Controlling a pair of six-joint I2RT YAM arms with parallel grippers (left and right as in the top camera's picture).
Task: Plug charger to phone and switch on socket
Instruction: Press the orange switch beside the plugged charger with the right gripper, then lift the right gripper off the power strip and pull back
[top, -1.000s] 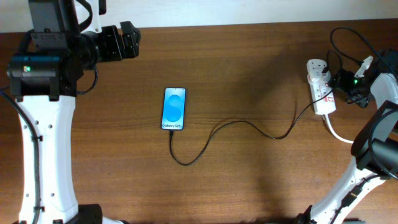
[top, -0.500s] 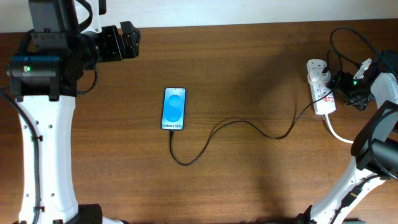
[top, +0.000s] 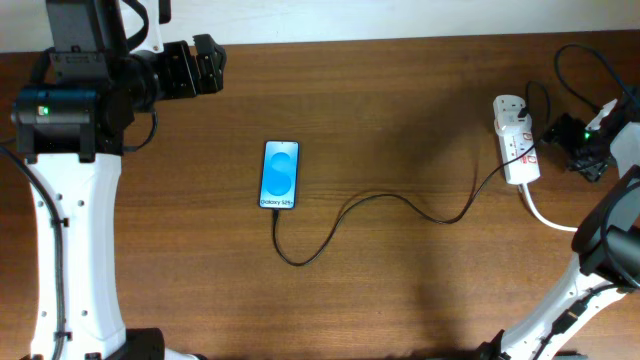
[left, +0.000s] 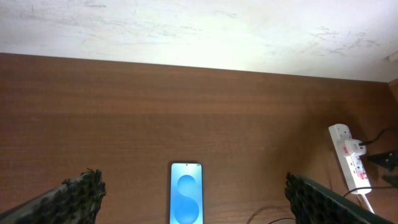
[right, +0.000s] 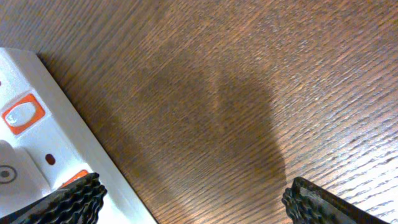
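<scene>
Phone (top: 280, 175) screen-up at centre, charger cable (top: 380, 198) seemingly plugged in, running to power strip (top: 517, 140) at right; right gripper (right: 193, 202) wide, empty, beside orange switch (right: 23, 113), likely to press; left gripper (top: 205, 65) wide, empty, parked clear

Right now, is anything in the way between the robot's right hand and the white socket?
Yes, the black charger cable is. The right gripper hangs open just beside the socket, with the cable's loop between them, and the orange switches are uncovered.
</scene>
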